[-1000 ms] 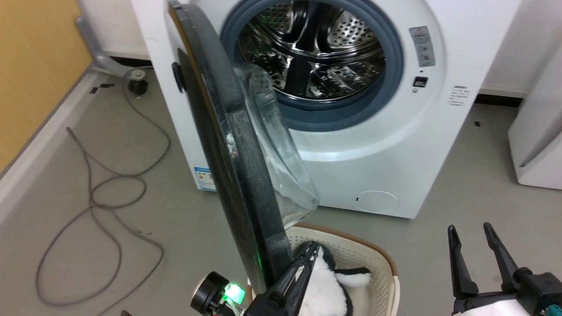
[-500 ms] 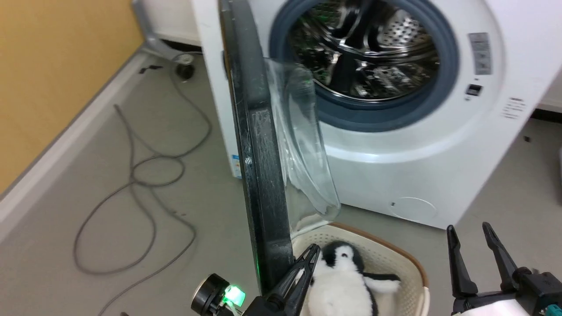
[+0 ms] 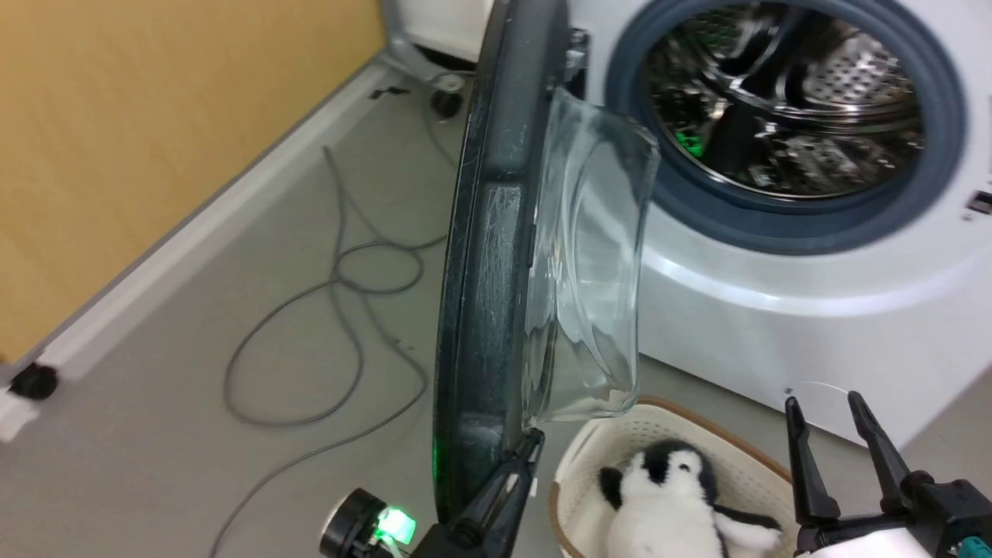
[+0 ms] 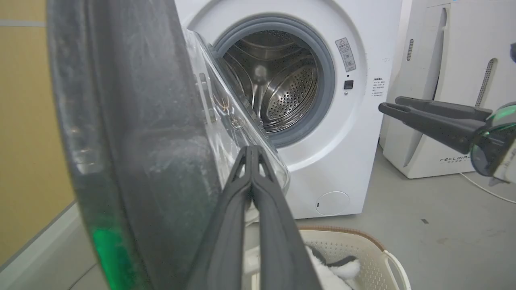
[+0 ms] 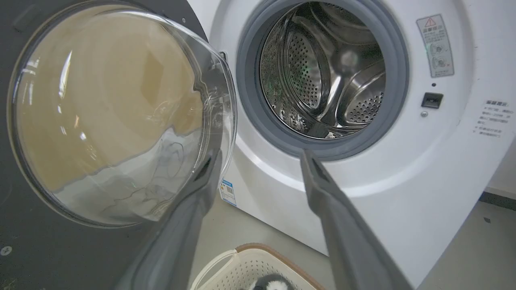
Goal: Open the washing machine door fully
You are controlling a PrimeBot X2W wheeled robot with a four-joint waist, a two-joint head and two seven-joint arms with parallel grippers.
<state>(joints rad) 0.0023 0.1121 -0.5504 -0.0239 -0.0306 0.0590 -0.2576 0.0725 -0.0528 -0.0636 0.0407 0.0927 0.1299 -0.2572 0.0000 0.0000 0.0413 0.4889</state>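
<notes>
Running off frame top, washing machine door [image 3: 484, 294] edge-on, left hand [image 3: 533, 443] pinched closed, maybe touching, right hand [image 3: 821, 401] wide

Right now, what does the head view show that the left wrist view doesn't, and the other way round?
Head view adds: the grey cable looped on the floor and the plush penguin's face. Left wrist view adds: the white appliance lettered FEELBIRD and the warning sticker beside the drum mouth. Shared: the washing machine door standing open, the steel drum, the cream basket, the shut left tool at the door's lower edge, and the open right tool.
</notes>
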